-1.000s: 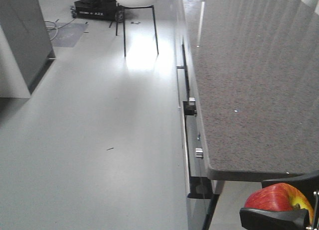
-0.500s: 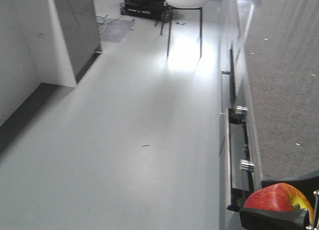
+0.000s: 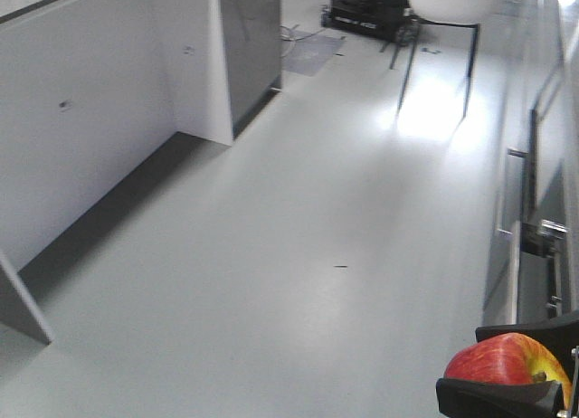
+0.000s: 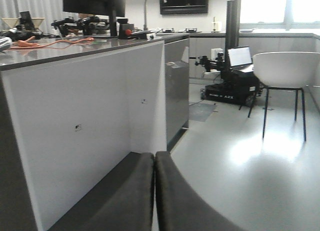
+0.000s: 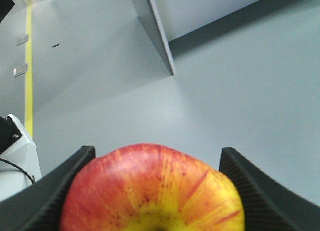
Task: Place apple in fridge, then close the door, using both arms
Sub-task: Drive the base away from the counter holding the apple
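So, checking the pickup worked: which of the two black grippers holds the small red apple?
The right black gripper, clamped on either side of the glossy red-and-yellow apple. The left black gripper is shut on nothing.

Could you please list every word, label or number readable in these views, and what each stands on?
"A2X", blurred and uncertain: white letters on the black equipment base beside the white chair.
Too small to read: two small marks on the white counter panel; the laptop screen.
None on the apple.
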